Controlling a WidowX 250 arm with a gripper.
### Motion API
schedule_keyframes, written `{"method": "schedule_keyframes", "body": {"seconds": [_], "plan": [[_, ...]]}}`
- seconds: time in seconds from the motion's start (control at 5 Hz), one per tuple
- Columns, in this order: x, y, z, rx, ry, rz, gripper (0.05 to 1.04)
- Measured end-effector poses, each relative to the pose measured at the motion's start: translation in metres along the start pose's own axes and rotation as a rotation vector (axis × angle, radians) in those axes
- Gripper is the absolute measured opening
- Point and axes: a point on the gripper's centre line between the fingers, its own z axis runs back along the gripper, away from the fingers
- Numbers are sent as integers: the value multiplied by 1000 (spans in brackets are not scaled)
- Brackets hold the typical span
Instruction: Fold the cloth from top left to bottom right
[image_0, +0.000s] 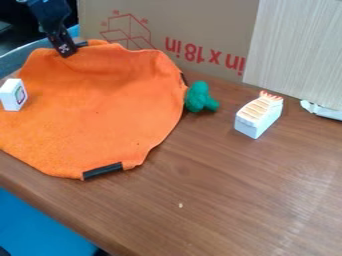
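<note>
Holds gripper (67, 50) at the top edge of the orange cloth (100, 105), spread on the table (234, 190). Cannot tell whether clenched or released.

The robot arm (49, 11) is black, with a faint bluish sheen where light catches its upper surfaces. Its visible section is broad and blocky, with rounded, uneven contours, and it narrows toward the gripper (65, 51). The gripper is black as well, built from slim, angular pieces with straight edges, the lowest one ending in a squarish block. On that block sits a small white marking (64, 48), a compact pattern of crossing strokes and specks that stands out sharply against the dark surface; its finer detail is too small to tell.
</note>
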Motion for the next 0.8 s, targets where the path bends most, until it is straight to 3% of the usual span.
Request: {"method": "schedule_keyframes", "body": {"seconds": [0.2,0.8], "plan": [[-1,-18,11,10,-14,20,59],[0,-52,48,-30,-74,22,58]]}}
